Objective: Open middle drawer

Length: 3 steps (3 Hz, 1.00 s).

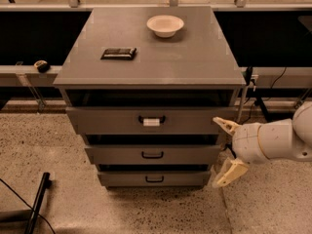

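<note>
The middle drawer is the grey front with a bare black loop handle, between the upper drawer and the lowest one. Its front sits slightly forward of the lowest drawer. My gripper is open, its two cream fingers spread one above the other, at the right edge of the cabinet beside the middle drawer's right end. One fingertip is by the upper drawer's corner, the other is near the lowest drawer. The white arm reaches in from the right.
The upper drawer has a white tag on its handle and stands out furthest. The lowest drawer is below. On the cabinet top lie a white bowl and a dark flat packet. Cables hang at the right; a black pole lies on the floor at the left.
</note>
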Each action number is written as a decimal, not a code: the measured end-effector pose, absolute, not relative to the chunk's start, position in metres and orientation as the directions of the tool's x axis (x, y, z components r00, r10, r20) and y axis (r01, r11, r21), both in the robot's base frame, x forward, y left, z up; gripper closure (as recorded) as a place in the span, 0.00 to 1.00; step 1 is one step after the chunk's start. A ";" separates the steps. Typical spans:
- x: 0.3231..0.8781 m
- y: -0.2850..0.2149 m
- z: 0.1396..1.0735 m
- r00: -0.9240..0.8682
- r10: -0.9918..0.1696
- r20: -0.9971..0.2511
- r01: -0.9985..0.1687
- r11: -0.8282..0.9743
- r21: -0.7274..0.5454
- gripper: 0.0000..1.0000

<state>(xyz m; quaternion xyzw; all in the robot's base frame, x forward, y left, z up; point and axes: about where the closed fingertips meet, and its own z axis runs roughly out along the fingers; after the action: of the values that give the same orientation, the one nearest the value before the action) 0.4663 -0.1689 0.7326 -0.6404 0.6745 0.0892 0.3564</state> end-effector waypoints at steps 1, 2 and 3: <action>0.466 -0.169 0.733 0.074 -0.800 -0.595 -0.927 0.164 -0.336 0.00; 0.479 -0.153 0.701 0.201 -0.834 -0.514 -0.923 0.015 -0.386 0.00; 0.493 -0.144 0.653 0.339 -0.862 -0.378 -0.894 -0.170 -0.414 0.00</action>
<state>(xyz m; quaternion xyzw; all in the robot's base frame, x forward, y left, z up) 0.4934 -0.1440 0.6531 -0.7644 0.5743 0.0278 0.2917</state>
